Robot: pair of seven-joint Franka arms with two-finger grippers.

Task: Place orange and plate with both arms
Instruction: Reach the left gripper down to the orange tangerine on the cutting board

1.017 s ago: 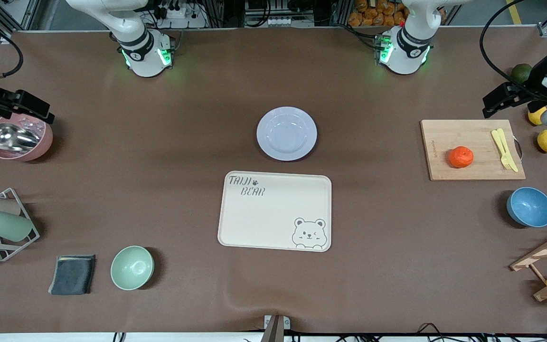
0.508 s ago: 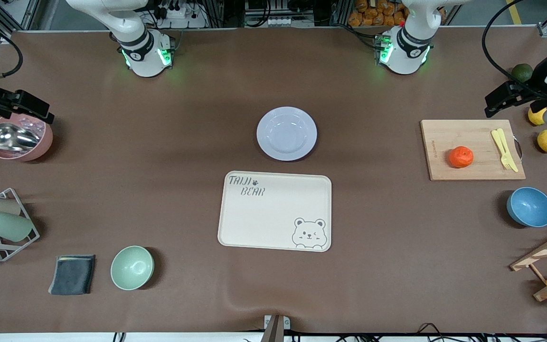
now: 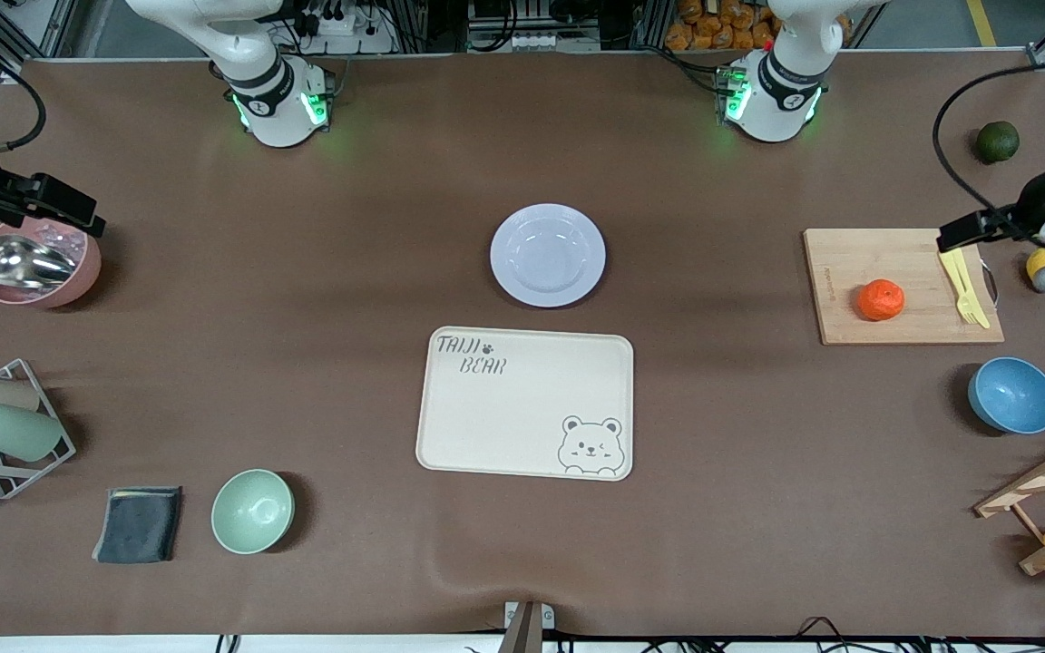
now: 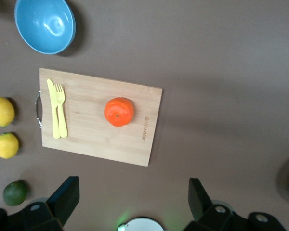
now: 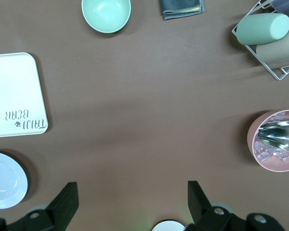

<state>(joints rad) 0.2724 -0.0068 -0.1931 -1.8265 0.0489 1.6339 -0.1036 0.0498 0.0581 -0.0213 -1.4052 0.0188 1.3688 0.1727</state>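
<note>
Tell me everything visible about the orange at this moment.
The orange is a small, round, reddish-orange fruit with a dimpled top and slightly glossy skin. It looks whole and unpeeled. It sits on the wooden cutting board, near the board's middle, apart from the yellow fork and knife lying on the same board. Nothing else touches it; neither gripper is on it.

The left gripper [image 4: 130,204] is raised above the tabletop at the left arm's end, wrist camera directed straight down, jaws spread wide and empty. The right gripper [image 5: 130,202] is raised at the right arm's end in the same downward pose, jaws likewise spread wide with nothing between them. Neither gripper contacts any surface.
</note>
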